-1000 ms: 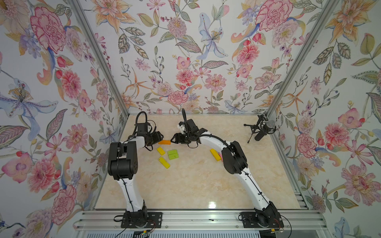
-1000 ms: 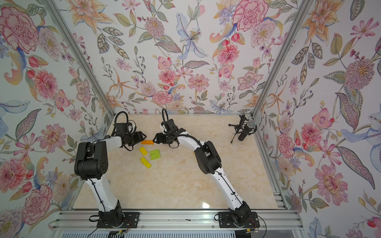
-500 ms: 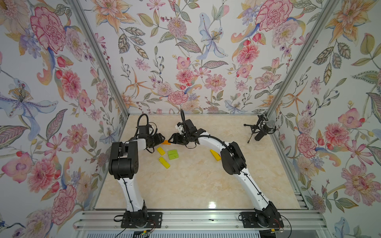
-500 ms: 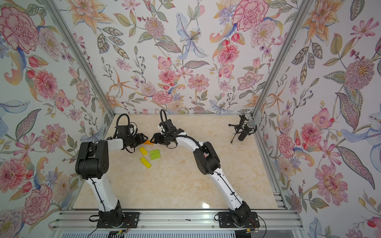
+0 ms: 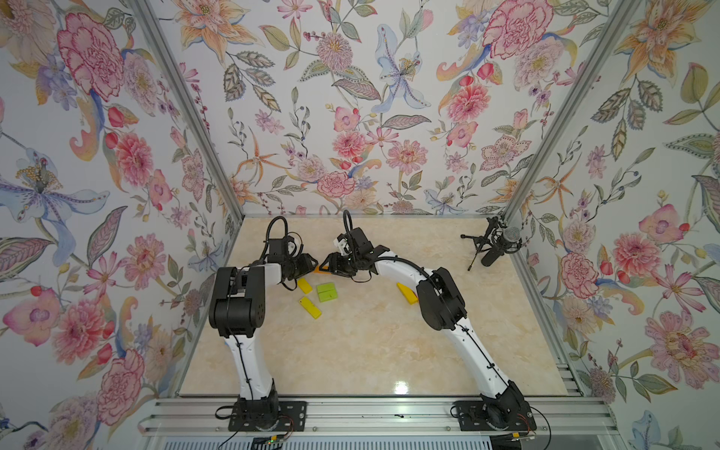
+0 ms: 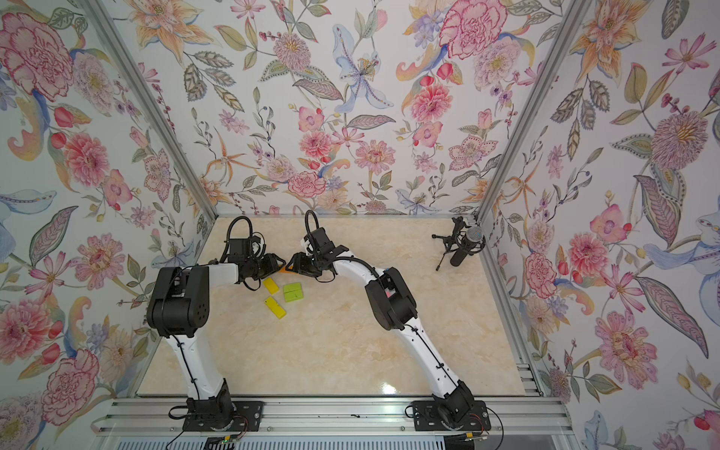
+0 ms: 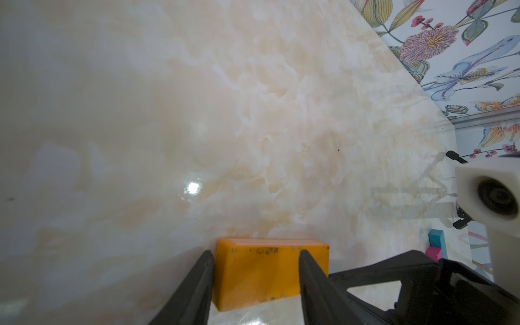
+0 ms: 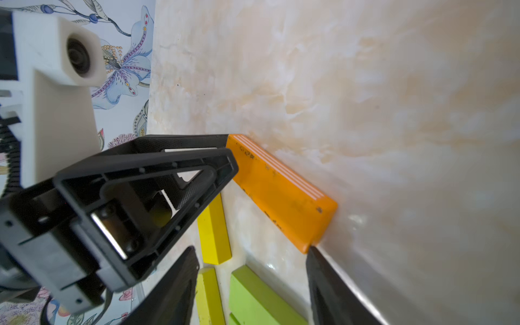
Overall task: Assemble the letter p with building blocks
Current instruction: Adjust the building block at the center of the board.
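**Orange block sits between both grippers, far left of the table**

The orange block is down at the marble table, toward its far side and left of the middle, in the gap between the two black gripper heads. In both top views only a sliver of it shows there.

Seen close, it is a flat rectangular bar with softly rounded edges; its broad face is plain bright orange; thin pale stripes run along one long narrow side; dark scuff marks dot the face near the edges.

The left gripper has one end of the block between its fingers; one finger sits against the block's end and the other crosses its broad face; whether they are clenched on it I cannot tell. The right gripper is released, its jaws partly open; one fingertip touches the corner of the block's other end, and nothing is held between the fingers.

Just nearer the robot's base lie two yellow blocks, apart from each other; beside them are two lime green blocks, side by side and touching. A lone yellow block lies well to the right, beside the right arm. The left wrist view shows a teal block and a pink block, both partly hidden. A microphone stands in the far right corner.
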